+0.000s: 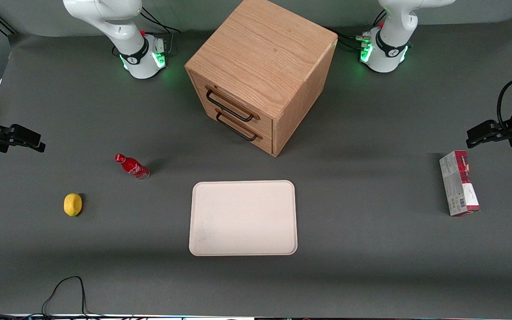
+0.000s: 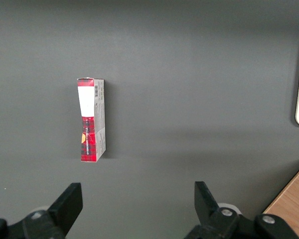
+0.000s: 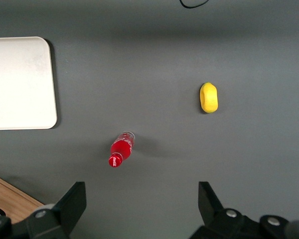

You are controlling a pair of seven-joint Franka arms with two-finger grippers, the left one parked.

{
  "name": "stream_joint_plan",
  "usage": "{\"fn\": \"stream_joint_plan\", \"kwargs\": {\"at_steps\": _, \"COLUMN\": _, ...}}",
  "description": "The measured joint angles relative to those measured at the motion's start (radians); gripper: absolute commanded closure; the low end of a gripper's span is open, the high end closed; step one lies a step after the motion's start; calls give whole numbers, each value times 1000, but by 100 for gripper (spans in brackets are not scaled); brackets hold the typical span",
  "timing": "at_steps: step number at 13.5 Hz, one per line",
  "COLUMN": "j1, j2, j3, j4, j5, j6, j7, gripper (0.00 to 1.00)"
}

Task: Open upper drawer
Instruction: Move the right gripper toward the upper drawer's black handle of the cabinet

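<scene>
The oak cabinet (image 1: pixel 262 53) stands at the middle of the table, farther from the front camera than the tray. The upper drawer (image 1: pixel 220 95) is closed, its black bar handle (image 1: pixel 229 106) just above the lower drawer's like handle (image 1: pixel 237 127). My right gripper (image 1: pixel 34 140) hovers at the working arm's end of the table, well apart from the cabinet. It is open and empty, which the right wrist view (image 3: pixel 142 191) also shows. A corner of the cabinet (image 3: pixel 10 201) shows in that view.
A red bottle (image 1: pixel 132 166) lies between my gripper and the cabinet. A yellow lemon (image 1: pixel 73 204) lies nearer the camera. A cream tray (image 1: pixel 243 218) lies in front of the cabinet. A red and white box (image 1: pixel 459 183) lies toward the parked arm's end.
</scene>
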Motion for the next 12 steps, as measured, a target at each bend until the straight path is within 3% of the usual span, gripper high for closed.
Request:
{"fn": "stream_joint_plan", "kwargs": {"at_steps": 7, "j1": 25, "j2": 3, "j3": 1, "j4": 0, "j5": 0, "j6": -6, "j7": 0, "gripper": 0}}
{"fn": "stream_joint_plan", "kwargs": {"at_steps": 12, "j1": 222, "j2": 34, "j3": 7, "j4": 0, "j5": 4, "j6": -4, "j7": 2, "gripper": 0}}
